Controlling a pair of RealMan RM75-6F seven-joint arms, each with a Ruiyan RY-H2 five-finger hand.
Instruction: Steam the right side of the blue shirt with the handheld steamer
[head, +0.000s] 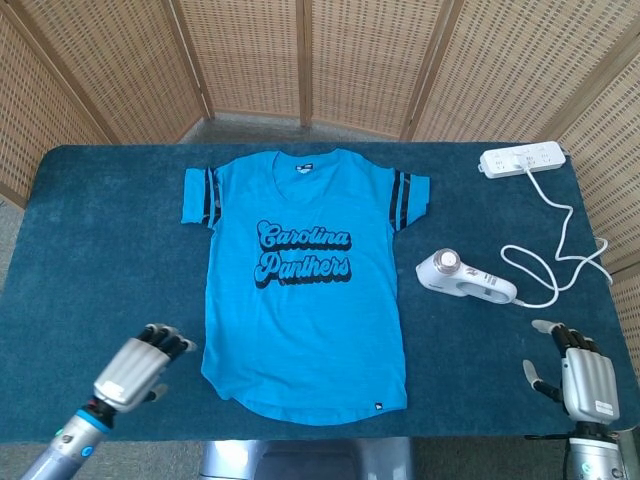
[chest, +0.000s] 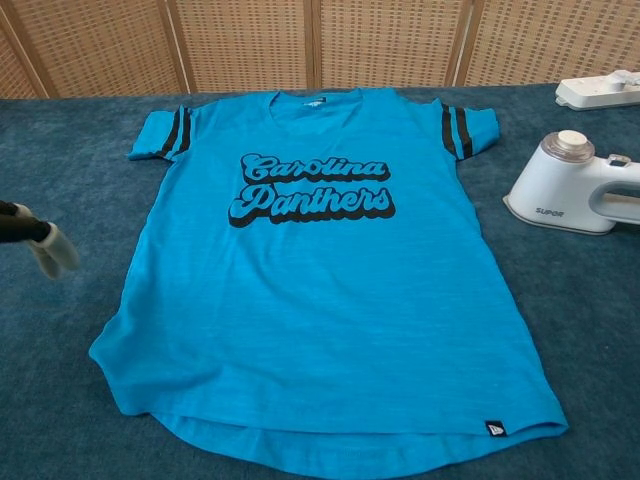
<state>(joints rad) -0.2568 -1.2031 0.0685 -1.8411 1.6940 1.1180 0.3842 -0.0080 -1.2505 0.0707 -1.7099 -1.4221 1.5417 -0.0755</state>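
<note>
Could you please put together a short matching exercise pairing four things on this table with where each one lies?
Things:
1. blue Carolina Panthers shirt
2. white handheld steamer
3. white power strip
4. left hand

Places:
A. far right corner of the table
B. spread flat in the middle
C. near the shirt's lower left hem
D. on the cloth just right of the shirt

Pairs: 1-B, 2-D, 3-A, 4-C

Silver-backed left hand (head: 137, 368) and right hand (head: 580, 376) have black fingers with pale tips
</note>
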